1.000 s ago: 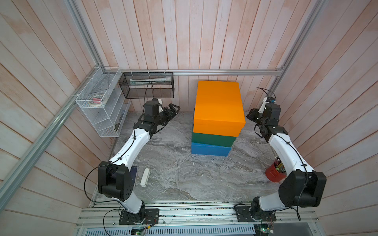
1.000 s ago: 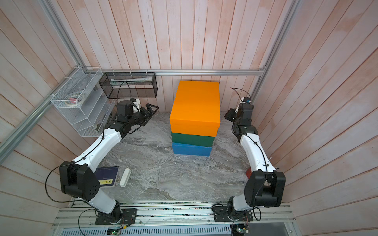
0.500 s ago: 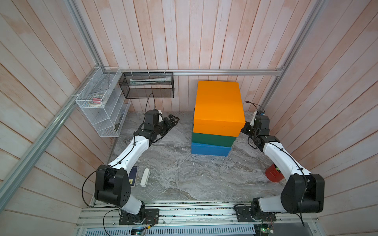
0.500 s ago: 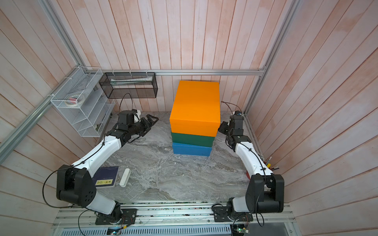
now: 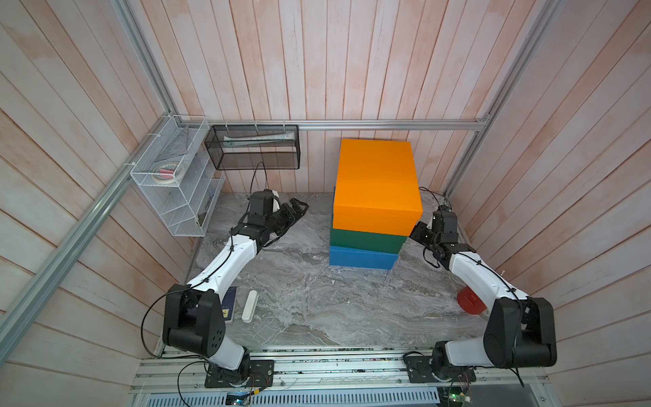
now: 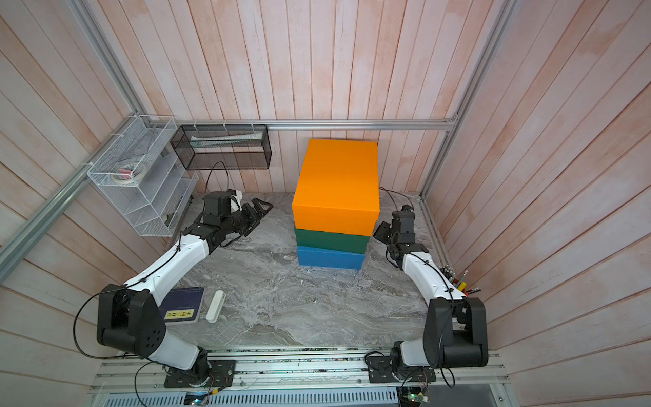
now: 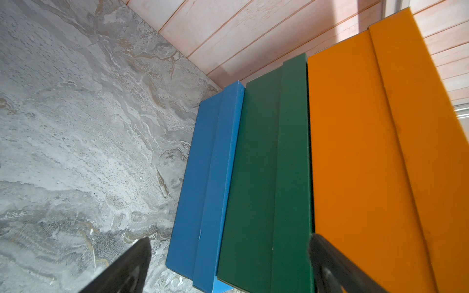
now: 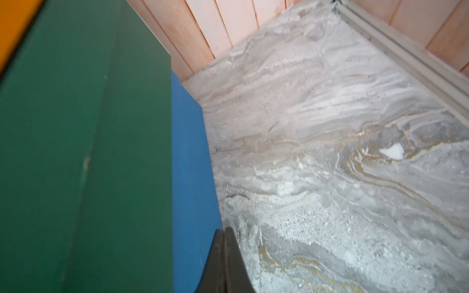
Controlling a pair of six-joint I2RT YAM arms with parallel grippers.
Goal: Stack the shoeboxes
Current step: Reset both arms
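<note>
The three shoeboxes stand in one stack near the back wall: the orange one [image 5: 377, 183] on top, the dark green one [image 5: 366, 239] in the middle, the blue one [image 5: 359, 257] on the floor. Both top views show the stack, the orange box [image 6: 336, 183] uppermost. My left gripper [image 5: 300, 207] is open, empty and left of the stack, clear of it. Seen from the left wrist, its fingers [image 7: 137, 256] frame the blue [image 7: 208, 177] and green [image 7: 266, 177] sides. My right gripper [image 6: 379, 230] is shut, close against the stack's right side; its tips [image 8: 224, 233] are beside the green box.
A white wire rack [image 5: 176, 176] and a black mesh basket [image 5: 253, 148] hang on the walls at back left. A dark blue book [image 6: 183, 304] and a white bar [image 6: 215, 306] lie at front left. A red cup [image 5: 470, 299] sits under the right arm.
Both arms have come down lower. The right gripper has moved in toward the stack's right side, staying shut. The left gripper stays open. The stack has not moved.
</note>
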